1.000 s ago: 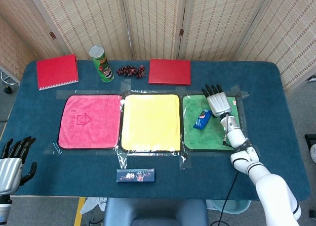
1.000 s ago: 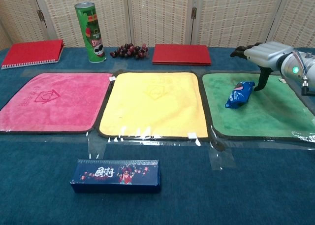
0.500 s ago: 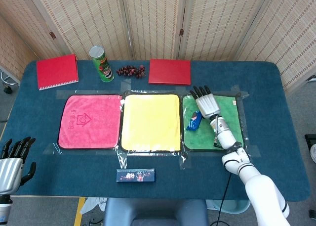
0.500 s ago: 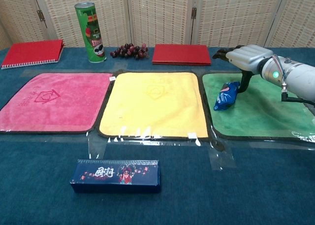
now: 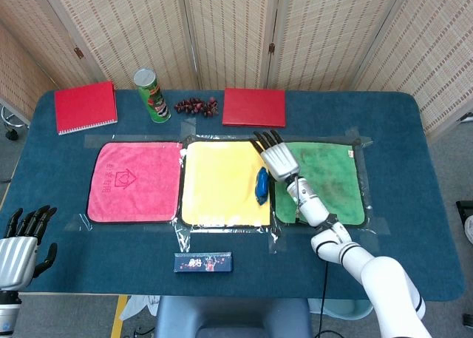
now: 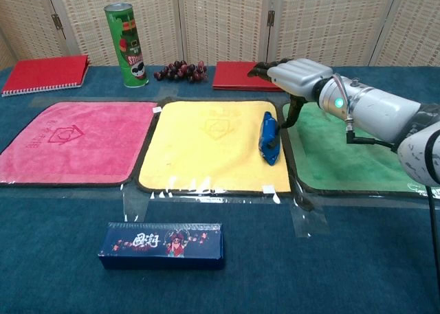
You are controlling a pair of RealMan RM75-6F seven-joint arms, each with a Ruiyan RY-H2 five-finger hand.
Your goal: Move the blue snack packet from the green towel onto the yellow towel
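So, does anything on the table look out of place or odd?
Only slightly: the blue snack packet stands on its edge at the yellow towel's right border, not flat, beside the right hand.

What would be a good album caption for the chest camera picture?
Right robot hand nudging a blue snack packet along the yellow towel by its right edge, beside the green towel.

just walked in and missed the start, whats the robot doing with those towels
The robot's right hand is sliding a blue snack packet sideways off the green towel. The packet now lies along the right edge of the yellow towel, with the thumb touching its right side and the other fingers spread flat above, so it is pushed rather than gripped. The left hand waits open at the near left edge of the table, holding nothing.
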